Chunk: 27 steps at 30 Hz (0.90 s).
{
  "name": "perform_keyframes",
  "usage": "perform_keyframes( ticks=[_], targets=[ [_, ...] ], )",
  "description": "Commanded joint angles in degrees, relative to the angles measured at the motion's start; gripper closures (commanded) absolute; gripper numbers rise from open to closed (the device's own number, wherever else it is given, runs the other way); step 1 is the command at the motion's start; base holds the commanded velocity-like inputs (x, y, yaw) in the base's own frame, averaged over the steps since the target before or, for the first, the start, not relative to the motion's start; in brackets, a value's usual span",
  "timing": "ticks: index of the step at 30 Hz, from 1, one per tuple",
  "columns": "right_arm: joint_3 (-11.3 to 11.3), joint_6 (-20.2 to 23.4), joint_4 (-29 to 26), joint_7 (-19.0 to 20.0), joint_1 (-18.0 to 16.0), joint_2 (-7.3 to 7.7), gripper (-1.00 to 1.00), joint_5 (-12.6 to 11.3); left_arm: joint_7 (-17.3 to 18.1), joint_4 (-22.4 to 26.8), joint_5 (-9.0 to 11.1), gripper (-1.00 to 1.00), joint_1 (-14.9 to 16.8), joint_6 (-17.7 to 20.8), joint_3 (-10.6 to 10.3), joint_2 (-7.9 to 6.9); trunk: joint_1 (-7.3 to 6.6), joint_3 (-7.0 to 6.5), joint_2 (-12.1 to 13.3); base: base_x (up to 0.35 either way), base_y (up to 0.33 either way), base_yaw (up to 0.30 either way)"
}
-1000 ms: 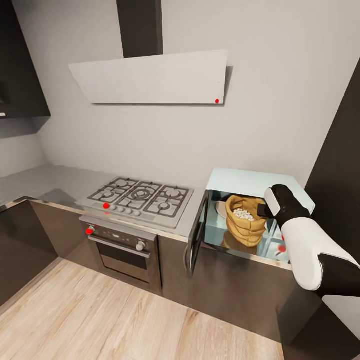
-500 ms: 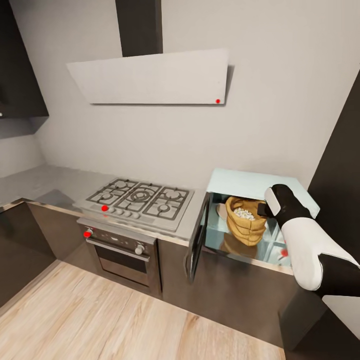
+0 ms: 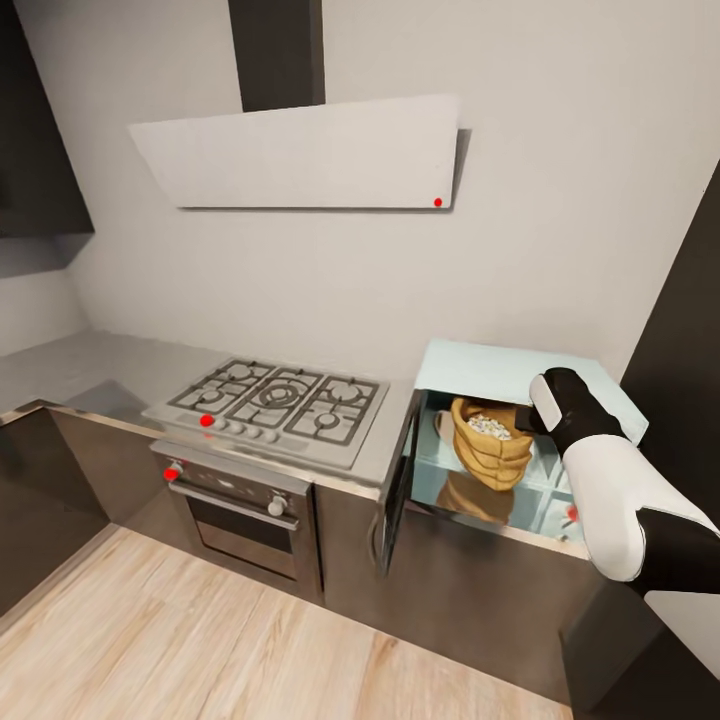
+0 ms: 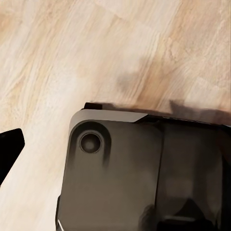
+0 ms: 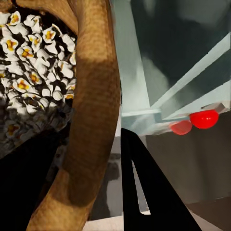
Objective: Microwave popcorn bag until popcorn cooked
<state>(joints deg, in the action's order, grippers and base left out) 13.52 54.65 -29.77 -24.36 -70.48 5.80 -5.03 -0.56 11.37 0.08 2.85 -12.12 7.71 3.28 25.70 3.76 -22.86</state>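
- The right gripper (image 3: 540,408) is pinching the bag (image 3: 492,450) by its rim; how wide the jaws are standing cannot be told.
- Just below it, popcorn (image 5: 33,57) is filling the bag, sitting inside the open microwave (image 3: 520,372).
- Risk: pulling sideways could tip the bag and spill kernels.

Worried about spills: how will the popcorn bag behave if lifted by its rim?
The bag looks like soft folded paper, so it will probably sag. It is open-topped and full of popcorn, so tilting it may spill some. Popped corn suggests that it is light.
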Motion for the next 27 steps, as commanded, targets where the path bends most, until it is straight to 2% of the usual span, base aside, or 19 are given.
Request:
perform_keyframes(
  ticks=[1, 27],
  targets=[
    [0.03, 0.55, 3.75, -0.33, -0.01, 0.01, 1.00, 1.42, -0.06, -0.03, 0.01, -1.00, 0.05, -0.18, 0.20, 0.01, 0.08, 0.15, -0.06, 0.167, 0.000, 0.000],
    [0.02, 0.54, 3.75, -0.26, -0.01, 0.01, 1.00, 1.51, -0.06, -0.03, 0.01, -1.00, 0.04, -0.19, 0.20, 0.03, 0.08, 0.15, -0.06, 0.025, 0.000, 0.000]
  ],
)
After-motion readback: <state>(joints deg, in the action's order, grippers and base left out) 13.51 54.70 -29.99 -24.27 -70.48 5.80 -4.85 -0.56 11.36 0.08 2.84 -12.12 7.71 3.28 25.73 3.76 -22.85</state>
